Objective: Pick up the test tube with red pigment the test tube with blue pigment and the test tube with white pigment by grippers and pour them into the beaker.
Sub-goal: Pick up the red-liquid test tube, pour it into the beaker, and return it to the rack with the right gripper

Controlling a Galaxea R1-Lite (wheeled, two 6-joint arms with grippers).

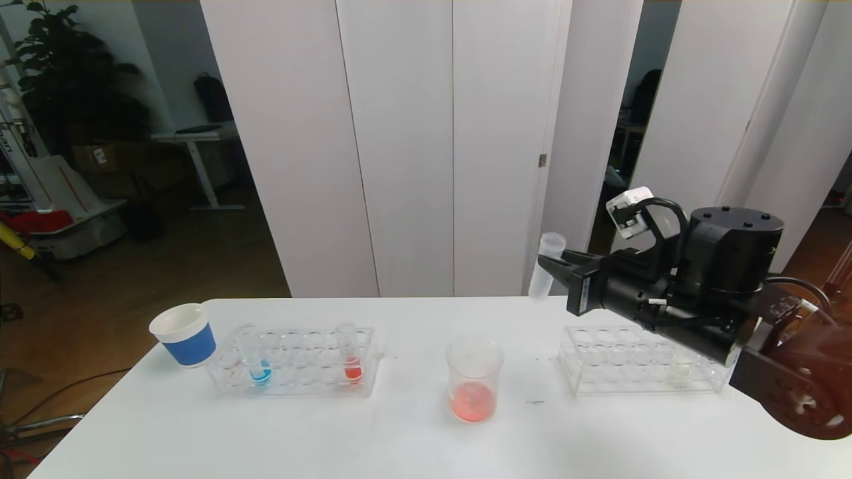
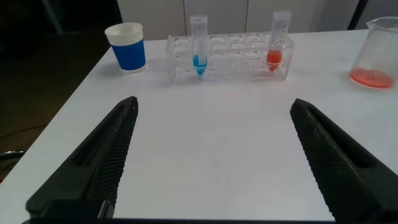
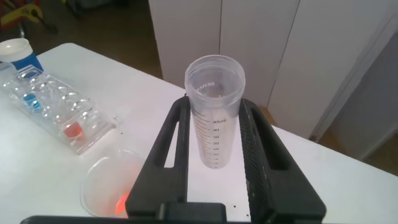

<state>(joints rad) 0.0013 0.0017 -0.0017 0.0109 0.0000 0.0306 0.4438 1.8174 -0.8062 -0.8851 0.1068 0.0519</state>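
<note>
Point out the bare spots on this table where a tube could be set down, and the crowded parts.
Bare patches on the white table: the whole near strip, and the gap between the left clear plastic rack and the clear glass beaker with red liquid. Crowded: the far-left end, where the blue-and-white paper cup stands right beside that rack, and the right rack under the right claw.

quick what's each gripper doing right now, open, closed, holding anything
Left gripper: open, holding nothing, low over the table.
Right gripper: shut on a clear, empty-looking test tube, raised above the table.
</note>
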